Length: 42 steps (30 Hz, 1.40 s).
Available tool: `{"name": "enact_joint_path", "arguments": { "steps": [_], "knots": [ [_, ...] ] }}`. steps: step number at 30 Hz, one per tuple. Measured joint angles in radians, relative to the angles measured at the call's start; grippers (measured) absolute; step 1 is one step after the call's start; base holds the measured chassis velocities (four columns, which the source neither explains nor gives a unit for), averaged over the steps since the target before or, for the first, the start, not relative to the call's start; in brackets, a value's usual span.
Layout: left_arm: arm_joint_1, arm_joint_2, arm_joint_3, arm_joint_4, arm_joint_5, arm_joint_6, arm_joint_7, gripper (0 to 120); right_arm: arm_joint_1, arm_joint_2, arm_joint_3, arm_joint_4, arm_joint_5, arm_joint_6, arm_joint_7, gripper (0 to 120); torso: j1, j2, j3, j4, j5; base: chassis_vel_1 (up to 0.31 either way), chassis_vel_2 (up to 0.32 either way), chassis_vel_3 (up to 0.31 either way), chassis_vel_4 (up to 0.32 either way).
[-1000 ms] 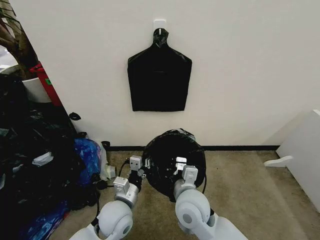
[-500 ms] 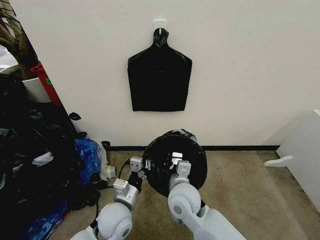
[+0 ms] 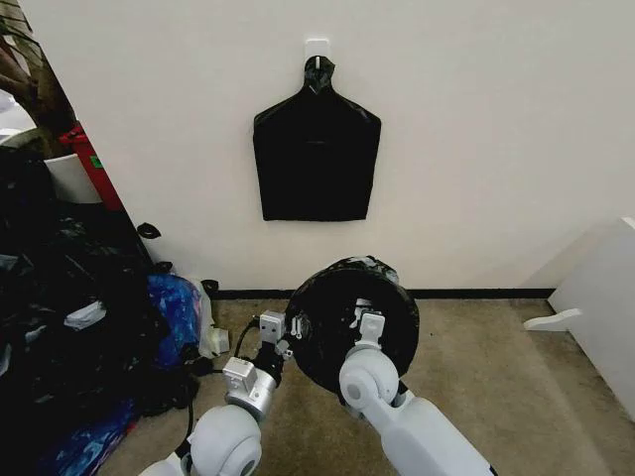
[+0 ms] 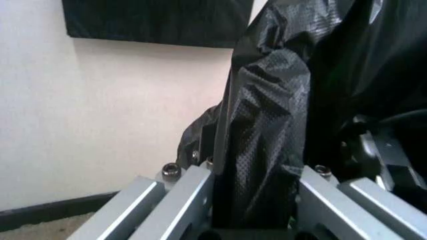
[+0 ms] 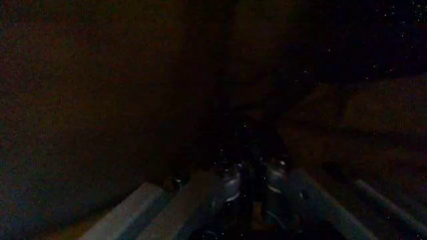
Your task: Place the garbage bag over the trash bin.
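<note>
Right end effector (image 3: 369, 319) shifted rightward inside garbage bag (image 3: 337, 297), jaws shut; left end effector (image 4: 257, 210) clamps bag edge.

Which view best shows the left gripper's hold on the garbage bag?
The left wrist view: the left gripper is shut on a fold of the garbage bag. The head view shows it at the bag's left edge, the grip hidden. The right wrist view is dark.

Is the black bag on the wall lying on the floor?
No, the flat black bag pack hangs from a white hook high on the wall.
</note>
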Motion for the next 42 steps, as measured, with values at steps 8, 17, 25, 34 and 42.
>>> {"name": "enact_joint_path", "arguments": {
  "steps": [8, 17, 25, 34, 42],
  "knots": [
    [-0.001, 0.008, 0.033, -0.015, 0.008, -0.002, 0.008, 0, -0.009, 0.003, 0.043, -0.022, -0.017, 0.004, -0.005, 0, 0.000, 0.000, 0.000, -0.0001, 0.0001, 0.000, 0.000, 0.000, 0.000],
    [0.022, 0.009, 0.051, -0.030, 0.036, -0.009, 0.026, 0, -0.007, 0.016, 0.067, -0.061, -0.030, 0.013, -0.019, 0, 0.000, 0.000, 0.000, 0.0000, 0.0000, 0.000, 0.000, 0.000, 0.000],
    [0.019, 0.000, 0.046, -0.016, 0.035, -0.016, 0.030, 0, -0.029, 0.007, 0.055, -0.015, -0.029, 0.022, -0.023, 0, 0.000, 0.000, 0.000, 0.0000, -0.0001, 0.000, 0.000, 0.000, 0.000],
    [-0.014, -0.010, 0.022, 0.024, 0.003, -0.016, 0.016, 0, -0.078, -0.012, -0.004, 0.137, 0.007, 0.000, -0.024, 0, 0.000, 0.000, 0.000, 0.0000, -0.0001, 0.000, 0.000, 0.000, 0.000],
    [-0.017, -0.015, 0.013, 0.029, 0.000, -0.016, 0.013, 0, -0.119, -0.032, -0.034, 0.169, 0.035, -0.022, -0.020, 0, 0.000, 0.000, 0.000, 0.0000, -0.0001, 0.000, 0.000, 0.000, 0.000]
  ]
}}
